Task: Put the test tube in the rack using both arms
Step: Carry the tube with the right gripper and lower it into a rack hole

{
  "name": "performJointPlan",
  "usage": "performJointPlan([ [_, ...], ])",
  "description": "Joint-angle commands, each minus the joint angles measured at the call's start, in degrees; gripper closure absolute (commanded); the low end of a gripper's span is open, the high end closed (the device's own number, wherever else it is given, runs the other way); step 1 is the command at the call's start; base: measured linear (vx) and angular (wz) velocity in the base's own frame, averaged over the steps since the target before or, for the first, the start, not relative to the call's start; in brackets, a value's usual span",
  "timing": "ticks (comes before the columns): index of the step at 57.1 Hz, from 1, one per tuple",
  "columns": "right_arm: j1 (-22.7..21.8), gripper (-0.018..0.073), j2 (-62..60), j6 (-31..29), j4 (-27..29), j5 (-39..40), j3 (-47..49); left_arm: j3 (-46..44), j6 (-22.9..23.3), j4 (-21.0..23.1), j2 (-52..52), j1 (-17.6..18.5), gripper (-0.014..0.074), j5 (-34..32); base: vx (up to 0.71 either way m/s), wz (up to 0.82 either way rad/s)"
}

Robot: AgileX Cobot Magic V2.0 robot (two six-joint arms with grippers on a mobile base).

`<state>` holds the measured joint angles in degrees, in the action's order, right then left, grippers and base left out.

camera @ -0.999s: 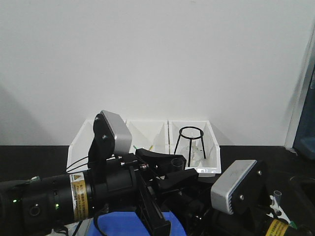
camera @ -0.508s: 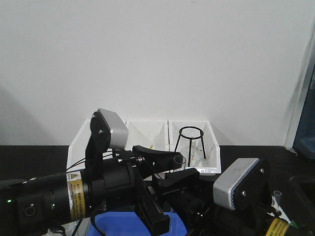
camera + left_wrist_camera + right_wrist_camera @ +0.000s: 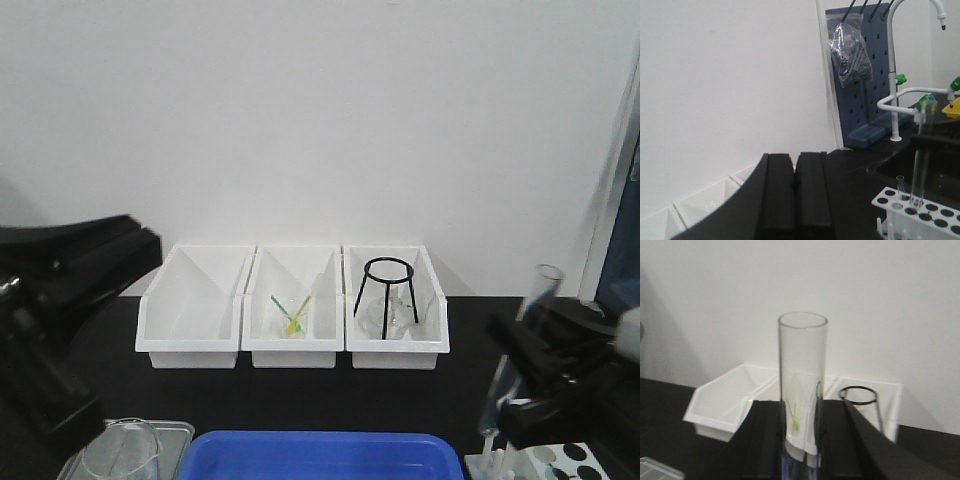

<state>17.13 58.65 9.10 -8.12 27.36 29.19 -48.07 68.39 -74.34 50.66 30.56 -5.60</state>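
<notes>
Test tube [image 3: 802,390] stands near upright, open rim up, pinched between the two black fingers of the right gripper [image 3: 802,412], which grip it around the middle. From the left wrist view its rounded end sits down at the top plate of the rack [image 3: 932,223]; cannot tell whether it is inside a hole. Front view shows the tube leaning slightly. Left gripper [image 3: 795,165] is well off to the left, fingers pressed together with nothing between them. Behind stand three white bins [image 3: 292,350] against the wall, the right one holding a black ring stand [image 3: 386,295]. Near edge: blue tray [image 3: 320,455], beaker [image 3: 120,455].
</notes>
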Motion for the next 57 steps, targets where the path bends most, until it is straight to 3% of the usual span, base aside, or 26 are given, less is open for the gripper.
performJointPlan([
  [1,-6.49,0.0567,-4.19,-0.69,-0.02,5.32,-1.41,3.06,1.03,1.03,-4.27,-0.09,0.0606,2.24,0.00,0.00],
  [8,-14.10,0.0567,-6.71,-0.63,-3.14,6.63,-5.23,7.93,3.79,4.06,-7.87,-0.09,0.0605,4.70,0.00,0.00],
  [16,-17.65,0.0567,-5.87,1.52,-7.69,10.22,-7.88,11.04,3.87,5.36,-9.13,-0.09,0.0603,4.34,0.00,0.00],
  [46,-17.72,0.0567,12.56,0.77,-7.77,28.14,-8.67,11.33,3.85,5.25,-8.76,-0.02,0.0603,4.53,0.00,0.00],
  [57,-17.72,0.0567,16.95,-1.47,-7.43,30.23,-8.67,11.33,3.81,5.25,-8.76,-0.02,0.0603,6.74,0.00,0.00],
])
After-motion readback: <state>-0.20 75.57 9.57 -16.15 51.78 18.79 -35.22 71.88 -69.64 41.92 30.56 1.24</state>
